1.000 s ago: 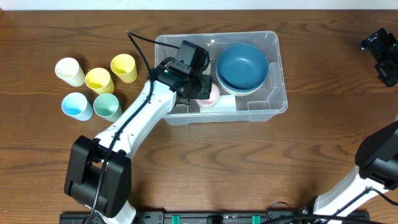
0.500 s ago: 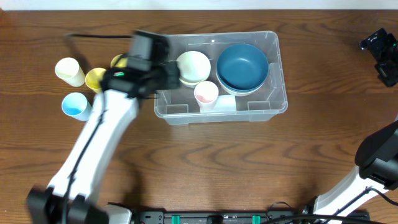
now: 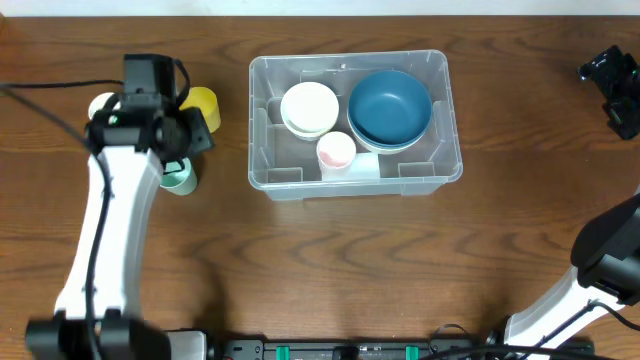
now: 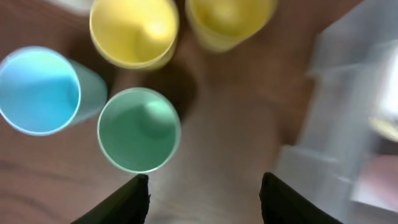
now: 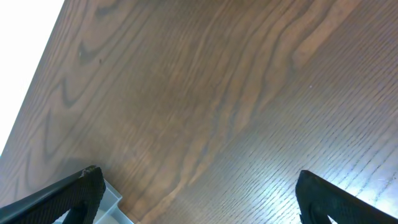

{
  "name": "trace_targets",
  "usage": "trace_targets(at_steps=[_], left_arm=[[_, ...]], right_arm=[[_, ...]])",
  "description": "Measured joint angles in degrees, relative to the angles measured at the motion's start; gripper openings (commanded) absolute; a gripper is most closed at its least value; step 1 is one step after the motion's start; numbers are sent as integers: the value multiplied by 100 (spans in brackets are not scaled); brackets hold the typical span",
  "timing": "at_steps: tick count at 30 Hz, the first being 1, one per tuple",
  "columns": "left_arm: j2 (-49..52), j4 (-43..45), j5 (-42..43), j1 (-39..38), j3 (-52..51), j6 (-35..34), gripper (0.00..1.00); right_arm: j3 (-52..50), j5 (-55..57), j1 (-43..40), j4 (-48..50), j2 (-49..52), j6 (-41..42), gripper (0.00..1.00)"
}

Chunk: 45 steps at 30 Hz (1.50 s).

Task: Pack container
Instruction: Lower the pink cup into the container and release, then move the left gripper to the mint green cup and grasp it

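The container (image 3: pixel 453 140), a clear plastic bin, stands at the table's middle back. It holds stacked blue bowls (image 3: pixel 390 104), stacked white bowls (image 3: pixel 309 108) and a pink cup (image 3: pixel 336 151). My left gripper (image 3: pixel 176 135) is open and empty, hovering over the group of cups left of the bin. In the left wrist view its fingers (image 4: pixel 205 190) frame bare table beside the green cup (image 4: pixel 138 129), with the blue cup (image 4: pixel 40 90), two yellow cups (image 4: pixel 134 30) and the container's wall (image 4: pixel 348 137) around. My right gripper (image 3: pixel 620 88) is open and empty at the far right.
In the overhead view a cream cup (image 3: pixel 100 104), a yellow cup (image 3: pixel 203 106) and the green cup (image 3: pixel 181 179) show around the left arm; the other cups are hidden under it. The right wrist view (image 5: pixel 199 186) shows bare wood and a bin corner (image 5: pixel 115 205).
My left gripper let go of the pink cup inside the container, rose and swung left out of the bin to above the cups. The right arm has not moved.
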Motion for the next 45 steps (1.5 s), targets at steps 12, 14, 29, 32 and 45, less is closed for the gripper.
trace_targets(at_steps=[12,14,29,32,45], left_arm=[[1580,50,-184,328,0,0,48],[1703,81,-186,348,0,2,43],[1803,168,-173,348,0,20,6],[1781,129,-114,348,0,20,6],[-678,4,826,170,0,15,6]], right_arm=[[0,0,0,2,0,0,99],[0,0,0,2,0,0,99],[0,0,0,2,0,0,99],[0,0,0,2,0,0,99],[0,2,0,2,0,0,99]])
